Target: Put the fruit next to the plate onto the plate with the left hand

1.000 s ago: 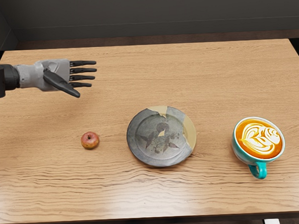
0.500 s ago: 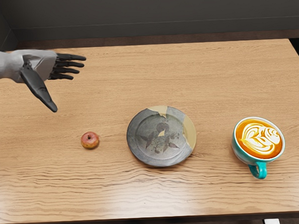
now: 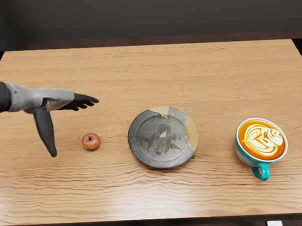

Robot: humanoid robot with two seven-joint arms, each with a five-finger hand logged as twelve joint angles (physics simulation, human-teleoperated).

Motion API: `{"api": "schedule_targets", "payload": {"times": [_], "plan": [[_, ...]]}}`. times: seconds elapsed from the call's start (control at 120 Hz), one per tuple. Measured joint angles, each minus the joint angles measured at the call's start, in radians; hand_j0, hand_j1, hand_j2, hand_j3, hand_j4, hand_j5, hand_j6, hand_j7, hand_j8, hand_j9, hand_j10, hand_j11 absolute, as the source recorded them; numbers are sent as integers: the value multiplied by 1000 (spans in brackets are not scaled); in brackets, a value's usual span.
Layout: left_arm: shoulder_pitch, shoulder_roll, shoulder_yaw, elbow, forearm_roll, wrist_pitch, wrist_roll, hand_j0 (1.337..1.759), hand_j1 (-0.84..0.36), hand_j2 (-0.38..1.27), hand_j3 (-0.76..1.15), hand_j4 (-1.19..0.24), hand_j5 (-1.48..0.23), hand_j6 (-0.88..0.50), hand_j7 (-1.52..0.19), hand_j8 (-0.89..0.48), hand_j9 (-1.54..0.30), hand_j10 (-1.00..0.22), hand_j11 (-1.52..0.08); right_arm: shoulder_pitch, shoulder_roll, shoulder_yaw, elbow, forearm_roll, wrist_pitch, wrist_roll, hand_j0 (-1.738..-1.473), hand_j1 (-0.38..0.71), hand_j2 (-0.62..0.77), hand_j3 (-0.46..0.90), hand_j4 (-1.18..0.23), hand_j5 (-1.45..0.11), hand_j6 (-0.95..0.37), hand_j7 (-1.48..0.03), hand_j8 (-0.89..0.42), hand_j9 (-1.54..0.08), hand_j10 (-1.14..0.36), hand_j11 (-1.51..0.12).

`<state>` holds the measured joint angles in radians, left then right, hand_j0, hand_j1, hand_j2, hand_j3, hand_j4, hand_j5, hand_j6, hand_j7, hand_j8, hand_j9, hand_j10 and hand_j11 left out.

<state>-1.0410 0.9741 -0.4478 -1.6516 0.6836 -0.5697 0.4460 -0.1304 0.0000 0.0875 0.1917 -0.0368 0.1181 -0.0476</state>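
The grey left hand (image 3: 55, 104) is wide open, holding nothing, near the small red apple (image 3: 91, 141) beside the round grey plate (image 3: 162, 137).

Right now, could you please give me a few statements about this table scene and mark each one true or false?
1. The fruit lies on the table, left of the plate and not on it. True.
2. The left hand is closed around the fruit. False: its fingers are extended, it holds nothing and it is apart from the fruit.
3. The teal cup stands to the right of the plate. True.
4. The right arm reaches in above the cup. False: no right arm is in view.
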Motion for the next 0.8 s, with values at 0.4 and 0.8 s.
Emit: {"api": "schedule_targets", "payload": {"times": [0.4, 0.8], "plan": [[19, -78, 51, -90, 58, 304, 154, 1658, 243, 19, 0, -94, -117, -95, -117, -95, -116, -93, -116, 0, 0, 0, 0, 0, 0, 0, -1658, -331, -3, 0, -15, -20, -15, -20, -15, -20, -15, -20], [-1, -189, 58, -99, 75, 327, 165, 1658, 183, 29, 0, -143, -181, -144, -181, -143, -181, -142, -181, 0, 0, 0, 0, 0, 0, 0, -1658, -331, -3, 0, -15, -20, -15, -20, -15, -20, -15, -20]]}}
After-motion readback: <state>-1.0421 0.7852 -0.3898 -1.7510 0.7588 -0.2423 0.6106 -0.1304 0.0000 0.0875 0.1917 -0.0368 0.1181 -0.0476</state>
